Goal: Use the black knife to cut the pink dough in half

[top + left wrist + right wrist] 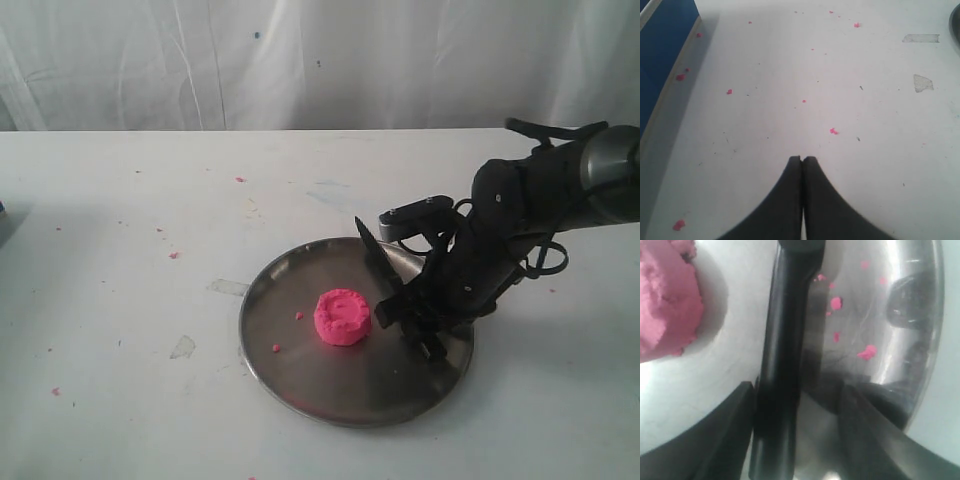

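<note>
The pink dough (343, 317) (665, 305) is one round puck with a dimpled top, sitting in the middle of the round steel plate (300, 385) (910, 300). The black knife (378, 262) (787, 330) lies slanted just right of the dough, its pointed tip reaching past the plate's far rim. My right gripper (415, 325) (796, 387) is low over the plate and open, with the knife's handle between its fingers. The handle rests against one finger, with a clear gap to the other. My left gripper (802, 159) is shut on nothing over bare white table, far from the plate.
Pink crumbs (275, 348) lie in the plate and are scattered on the white table (120, 300). A blue object (660, 45) borders the table in the left wrist view. Two worn tape patches (183, 347) lie left of the plate. A white curtain hangs behind.
</note>
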Robot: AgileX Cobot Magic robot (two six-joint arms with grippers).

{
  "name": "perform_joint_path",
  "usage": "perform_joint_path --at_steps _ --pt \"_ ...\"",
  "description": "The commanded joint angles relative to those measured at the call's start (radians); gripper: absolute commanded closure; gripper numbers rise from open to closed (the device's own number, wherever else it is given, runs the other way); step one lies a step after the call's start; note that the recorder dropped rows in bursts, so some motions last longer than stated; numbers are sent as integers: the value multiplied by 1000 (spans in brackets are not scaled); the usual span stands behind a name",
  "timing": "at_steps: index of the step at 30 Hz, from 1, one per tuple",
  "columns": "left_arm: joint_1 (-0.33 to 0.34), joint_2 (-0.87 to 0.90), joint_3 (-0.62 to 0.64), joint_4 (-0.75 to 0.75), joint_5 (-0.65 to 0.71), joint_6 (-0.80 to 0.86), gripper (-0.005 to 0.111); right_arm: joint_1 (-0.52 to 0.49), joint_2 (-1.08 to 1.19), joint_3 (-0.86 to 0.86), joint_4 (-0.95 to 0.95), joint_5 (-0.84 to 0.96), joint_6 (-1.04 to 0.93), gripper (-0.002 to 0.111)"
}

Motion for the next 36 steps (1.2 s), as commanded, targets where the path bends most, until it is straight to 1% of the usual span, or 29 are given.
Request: perform_joint_path --at_steps 1,5,8,13,18,24,28,32,36 --pt "3 -4 4 0 20 -4 107 0 16 -3 5 -4 -13 70" --pt "3 -4 4 0 20 -4 107 0 17 -3 5 -4 -13 86" --pt "3 -4 4 0 20 -4 107 0 17 -5 5 -6 -13 96" --pt "3 -4 4 0 20 -4 107 0 5 -20 -1 -4 -13 108" --pt "3 -4 4 0 20 -4 107 0 -37 -31 -6 31 -13 108" --pt "3 -4 4 0 20 -4 107 0 -102 -31 -84 90 -2 108" --pt "3 -4 4 0 20 -4 107 0 -133 -31 -89 138 13 108" --pt "3 -4 4 0 20 -4 107 0 -142 -31 -101 263 13 108" --pt "3 -4 4 0 20 -4 107 0 -142 -12 -139 335 20 108"
